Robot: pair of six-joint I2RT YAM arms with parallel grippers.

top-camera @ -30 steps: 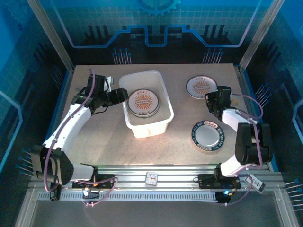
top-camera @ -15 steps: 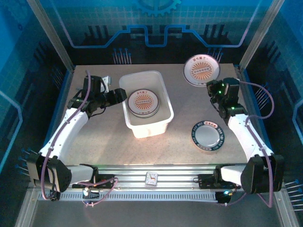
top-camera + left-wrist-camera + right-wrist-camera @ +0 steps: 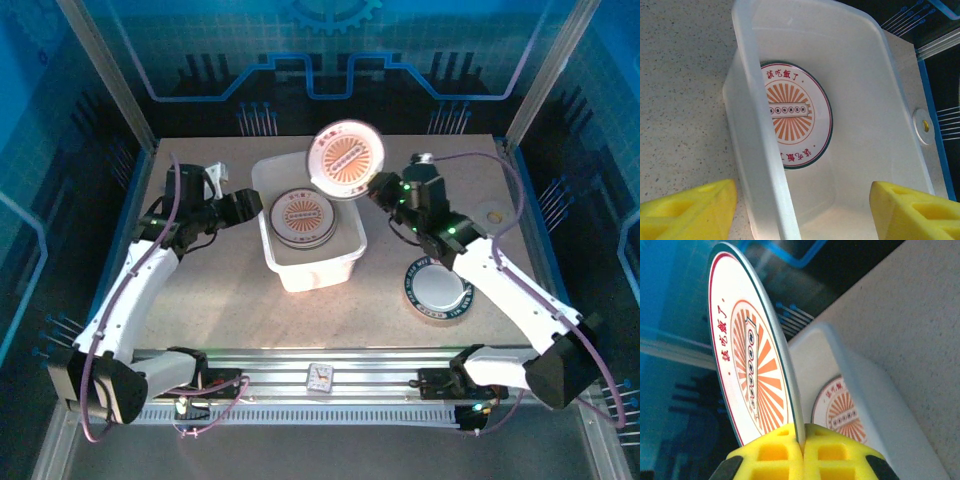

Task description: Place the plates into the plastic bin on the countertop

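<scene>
While the right gripper (image 3: 376,184) clamps a sunburst plate (image 3: 347,160) by its rim above the far right of the plastic bin (image 3: 300,278), the left gripper (image 3: 258,201) stands wide open (holding nothing) at the bin's left wall; another plate (image 3: 301,216) lies inside.

Dark-rimmed plate (image 3: 432,293) partly under right arm (image 3: 500,282)

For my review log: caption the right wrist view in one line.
Right gripper holds sunburst plate by its rim near plastic bin with second plate inside.
</scene>
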